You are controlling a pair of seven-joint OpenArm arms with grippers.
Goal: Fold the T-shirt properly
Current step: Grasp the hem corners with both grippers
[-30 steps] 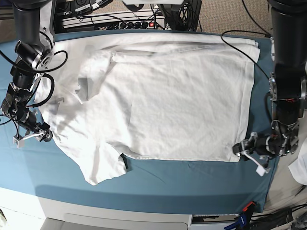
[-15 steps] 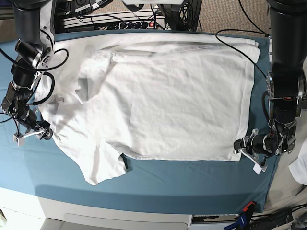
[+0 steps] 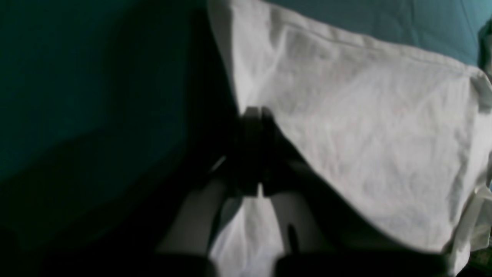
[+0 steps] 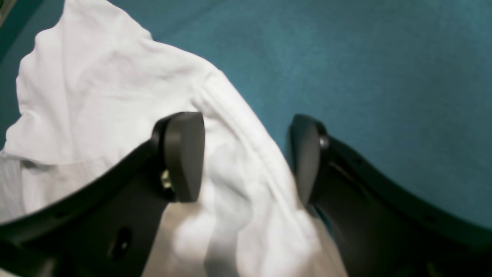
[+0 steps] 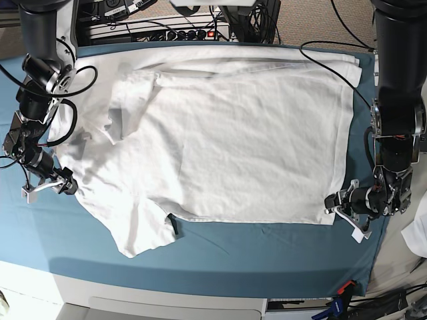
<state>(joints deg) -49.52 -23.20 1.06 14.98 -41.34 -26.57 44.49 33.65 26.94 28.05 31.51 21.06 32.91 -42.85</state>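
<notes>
The T-shirt [image 5: 233, 147] lies spread out on the teal-blue cloth sheet [image 5: 267, 253], mostly flat, with one sleeve sticking out toward the front edge and some of the shirt doubled over along the back.

The left gripper [image 5: 337, 207] is pinched shut on the bottom corner of the T-shirt. In its own camera the dark jaws are pressed together right at the cloth's edge. The right gripper [image 4: 246, 157] is wide open at the other side of the shirt. One finger sits on the white cloth and the other over the blue sheet, with the stitched hem running between them. It is not holding anything yet.

I think the job now is for both arms to get a good hold. The right one should close on the hem itself, not on the blue sheet under it. Then both should lift together, slow and even, so the shirt does not bunch up.

The shirt is soft, thin and a bit wrinkly. The hem looks thicker and is easier to pinch. The sheet looks smooth and flat.
</notes>
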